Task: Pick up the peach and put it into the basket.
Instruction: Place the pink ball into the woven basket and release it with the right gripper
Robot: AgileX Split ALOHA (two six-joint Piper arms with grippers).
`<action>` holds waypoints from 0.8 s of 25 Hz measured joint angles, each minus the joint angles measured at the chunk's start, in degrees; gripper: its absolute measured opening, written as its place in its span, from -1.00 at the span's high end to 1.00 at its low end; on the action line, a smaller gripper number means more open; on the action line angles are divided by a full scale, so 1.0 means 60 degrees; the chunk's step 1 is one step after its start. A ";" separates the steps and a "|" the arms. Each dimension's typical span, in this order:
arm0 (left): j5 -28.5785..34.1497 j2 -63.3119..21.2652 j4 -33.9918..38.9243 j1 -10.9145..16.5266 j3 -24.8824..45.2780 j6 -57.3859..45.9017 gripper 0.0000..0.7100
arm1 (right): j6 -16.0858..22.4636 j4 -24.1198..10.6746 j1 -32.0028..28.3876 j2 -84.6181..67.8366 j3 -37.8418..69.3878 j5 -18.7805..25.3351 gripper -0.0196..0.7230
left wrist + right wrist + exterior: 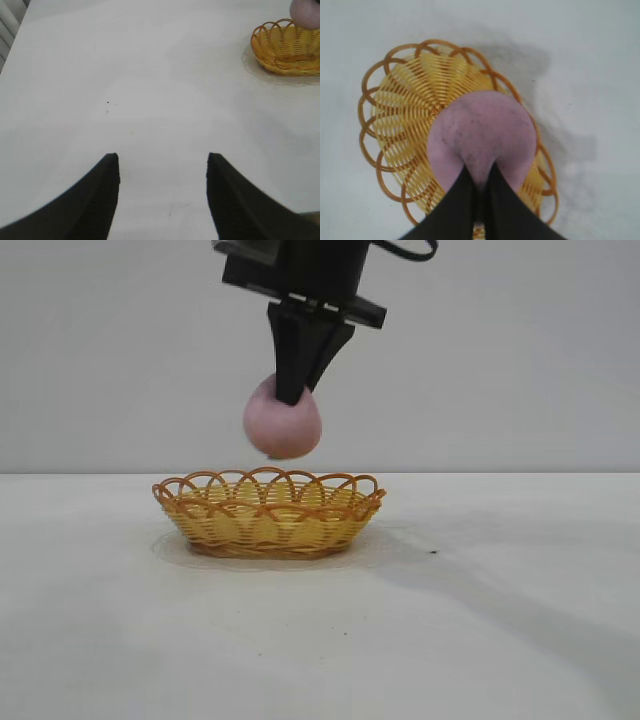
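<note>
Black fingers [455, 210] of my right gripper [292, 392] sit closest to the lens, pinched nearly together on the peach [283, 420]. Peach hangs in the air, clear of the basket [268, 512], directly above its yellow weave; from the wrist camera it covers the basket's near half. Basket rests on the white table [500, 620], upright, scalloped rim whole. My left gripper [163, 160] is parked well apart, fingers spread about halfway over bare table, holding nothing; basket and peach show far off in its view.

White table [520, 640], pale wall [520, 340]
</note>
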 joint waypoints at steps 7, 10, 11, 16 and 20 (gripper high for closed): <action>0.0000 0.0000 0.0000 0.0000 0.0000 0.0000 0.06 | -0.0118 0.0042 0.0000 0.0496 -0.0006 0.0000 0.95; 0.0000 0.0000 0.0000 0.0000 0.0000 0.0000 0.06 | -0.0118 0.0048 0.0000 0.0569 -0.0006 0.0000 0.95; 0.0000 0.0000 0.0000 0.0000 0.0000 0.0000 0.06 | -0.0118 0.0064 0.0000 0.0569 -0.0006 0.0000 0.95; 0.0000 0.0000 0.0000 0.0000 0.0000 0.0000 0.06 | -0.0118 0.0147 0.0000 0.0569 -0.0006 0.0000 0.66; 0.0000 0.0000 0.0000 0.0000 0.0000 0.0000 0.06 | -0.0118 0.0247 0.0000 0.0569 -0.0006 -0.0019 0.25</action>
